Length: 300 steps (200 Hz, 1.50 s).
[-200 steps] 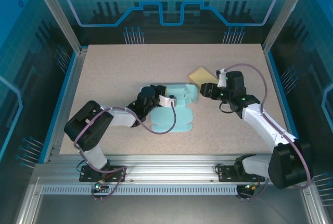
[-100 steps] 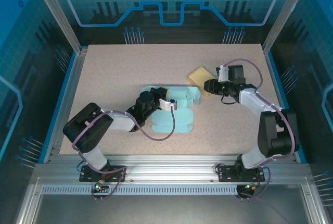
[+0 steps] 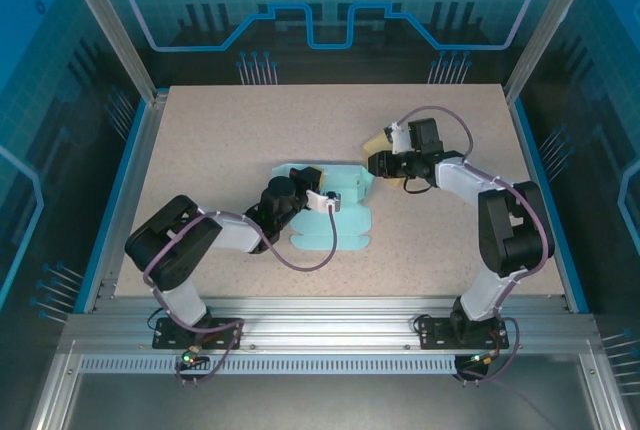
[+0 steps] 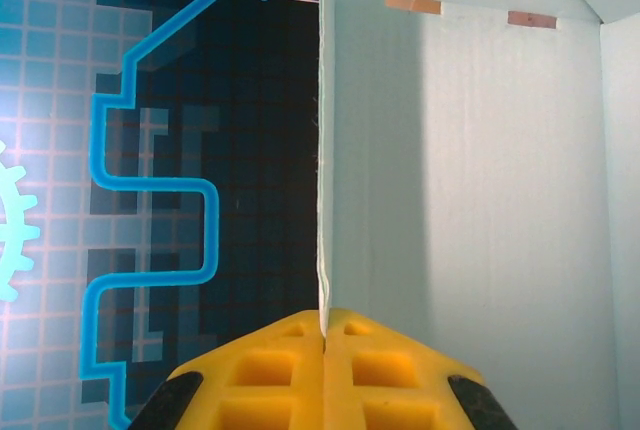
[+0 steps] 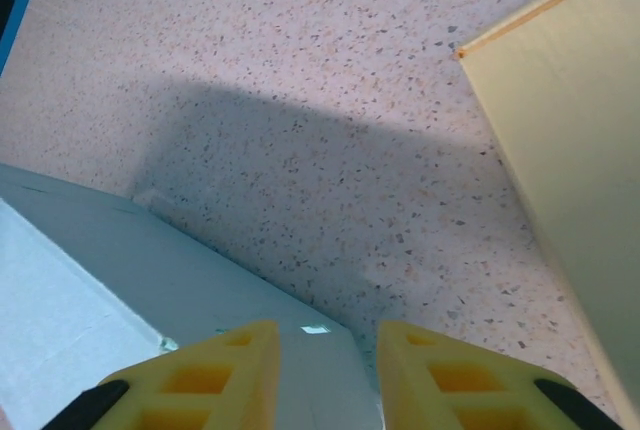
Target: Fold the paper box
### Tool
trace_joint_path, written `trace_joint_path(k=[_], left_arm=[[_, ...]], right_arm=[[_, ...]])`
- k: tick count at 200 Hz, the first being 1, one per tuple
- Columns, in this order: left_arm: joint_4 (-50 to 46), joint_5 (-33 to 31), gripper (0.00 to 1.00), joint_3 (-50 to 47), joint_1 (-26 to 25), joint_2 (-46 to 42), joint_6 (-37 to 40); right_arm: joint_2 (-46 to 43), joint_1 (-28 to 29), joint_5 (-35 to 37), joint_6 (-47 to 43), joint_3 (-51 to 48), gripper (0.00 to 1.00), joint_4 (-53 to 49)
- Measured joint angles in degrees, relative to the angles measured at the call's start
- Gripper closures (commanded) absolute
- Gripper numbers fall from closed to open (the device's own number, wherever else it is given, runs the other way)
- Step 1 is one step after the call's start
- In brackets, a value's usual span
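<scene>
**Thin wall may slip or crease while the second pincer reaches for its corner**

The light blue paper box (image 3: pixel 335 222) lies half open a little below the centre of the top view, on the speckled counter (image 3: pixel 230 130), with one wall raised. The main danger, in my judgement, is in that raised wall. The left pincer (image 4: pixel 324 335) holds it only by its thin edge. A sideways pull from the other arm could therefore draw the paper out of the pads, or bend it in a wrong place instead of along its crease.

A second danger is a missed grip on the right. The box corner reaches only a short way into the gap there. If the pads close now, they may catch just the tip, and the flap could spring back.

A yellow cardboard sheet (image 5: pixel 570 140) lies near, at the right side of the right wrist view, apart from the box. A wide swing of the arm could push it.

The left pincer is together, clamped on the edge of the box wall, which runs straight up the middle of its wrist picture. The right pincer (image 5: pixel 328 335) stands partly apart, at the upper right corner of the box in the top view. The pale corner of the box lies between its two yellow fingers (image 5: pixel 235 375), and they do not look closed on it.
</scene>
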Motion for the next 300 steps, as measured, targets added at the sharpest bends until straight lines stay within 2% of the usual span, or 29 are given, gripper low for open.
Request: trace_joint_path(k=[59, 91, 130, 217, 248, 300], left_arm=[[-0.2, 0.0, 1.00, 0.0, 0.0, 1.5, 0.0], [0.0, 0.0, 1.00, 0.2, 0.2, 2.5, 0.0], [0.0, -0.3, 1.00, 0.7, 0.5, 3.3, 0.0], [-0.3, -0.4, 1.00, 1.6, 0.6, 3.7, 0.2], [-0.5, -0.4, 1.00, 1.8, 0.7, 3.7, 0.4], [-1.1, -0.4, 1.00, 2.1, 0.7, 3.7, 0.4]], right_arm=[[0.0, -0.8, -8.2, 4.8, -5.6, 0.62, 8.8], [0.0, -0.9, -9.8, 6.9, -8.3, 0.58, 13.9], [-0.1, -1.0, -11.5, 8.6, -12.9, 0.58, 21.0], [-3.0, 0.5, -10.7, 9.1, -18.4, 0.57, 23.3], [-5.2, 3.0, -9.6, 7.9, -19.1, 0.50, 22.6], [-6.0, 5.4, -4.0, 5.3, -18.8, 0.53, 19.6]])
